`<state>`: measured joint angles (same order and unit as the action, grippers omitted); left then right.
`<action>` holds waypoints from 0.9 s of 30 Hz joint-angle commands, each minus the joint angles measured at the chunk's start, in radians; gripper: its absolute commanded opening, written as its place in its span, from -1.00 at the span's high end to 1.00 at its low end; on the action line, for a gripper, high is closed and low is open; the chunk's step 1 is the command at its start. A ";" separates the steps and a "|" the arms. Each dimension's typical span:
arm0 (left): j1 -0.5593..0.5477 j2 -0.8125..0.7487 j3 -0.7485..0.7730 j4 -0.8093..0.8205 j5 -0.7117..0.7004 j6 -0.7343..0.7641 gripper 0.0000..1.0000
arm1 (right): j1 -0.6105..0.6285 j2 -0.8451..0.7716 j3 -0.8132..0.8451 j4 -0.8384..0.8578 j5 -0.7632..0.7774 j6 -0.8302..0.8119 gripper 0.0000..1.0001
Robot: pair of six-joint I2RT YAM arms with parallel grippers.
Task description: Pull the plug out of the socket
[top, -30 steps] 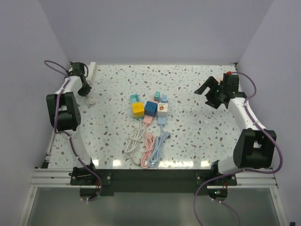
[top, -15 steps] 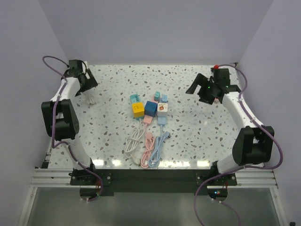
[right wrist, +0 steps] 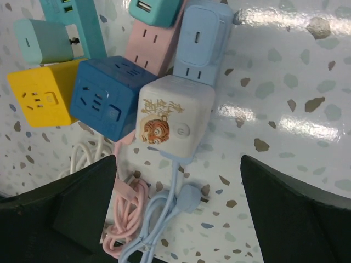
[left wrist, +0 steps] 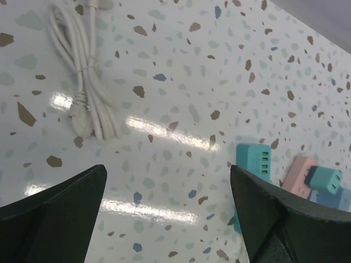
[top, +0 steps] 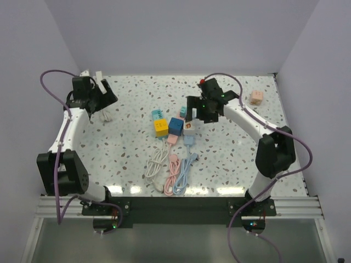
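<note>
A cluster of sockets lies mid-table: a yellow cube (top: pixel 160 127), a blue cube (top: pixel 176 125) and a white tiger-print cube (right wrist: pixel 174 116). Behind them, a teal plug (right wrist: pixel 153 10) sits in a pink socket strip (right wrist: pixel 148 46). A light blue plug (right wrist: pixel 203 41) sits in the socket beside it, and a mint plug (right wrist: pixel 44 41) is on a teal strip (left wrist: pixel 252 164). My right gripper (right wrist: pixel 178 159) hangs open just above the white cube's cable side, holding nothing. My left gripper (left wrist: pixel 167 170) is open over bare table, left of the teal strip.
A coiled white cable (left wrist: pixel 82 93) lies at the back left near my left gripper (top: pixel 104 94). White, pink and blue cable bundles (top: pixel 173 170) trail from the cubes toward the front. A peach cube (top: pixel 255 97) sits at the back right. Purple walls close three sides.
My right arm swung from the back right to over the socket cluster, and the peach cube now shows where it was. My left gripper opened and lifted off the white cable.
</note>
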<state>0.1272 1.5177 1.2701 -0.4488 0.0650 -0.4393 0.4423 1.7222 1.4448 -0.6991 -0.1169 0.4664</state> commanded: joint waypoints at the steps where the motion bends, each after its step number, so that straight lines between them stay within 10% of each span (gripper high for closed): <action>1: -0.037 -0.111 -0.078 0.085 0.124 -0.036 -1.00 | 0.071 0.095 0.133 -0.106 0.150 -0.005 -0.97; 21: -0.083 -0.294 -0.250 0.079 0.220 -0.033 -1.00 | 0.153 0.295 0.186 -0.125 0.279 0.038 -0.77; 27: -0.182 -0.303 -0.265 0.104 0.285 -0.047 -1.00 | 0.141 0.257 0.148 -0.114 0.309 0.015 0.11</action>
<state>-0.0082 1.2438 1.0153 -0.4042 0.2840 -0.4793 0.6014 2.0079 1.6085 -0.8097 0.1204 0.5022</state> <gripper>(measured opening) 0.997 0.573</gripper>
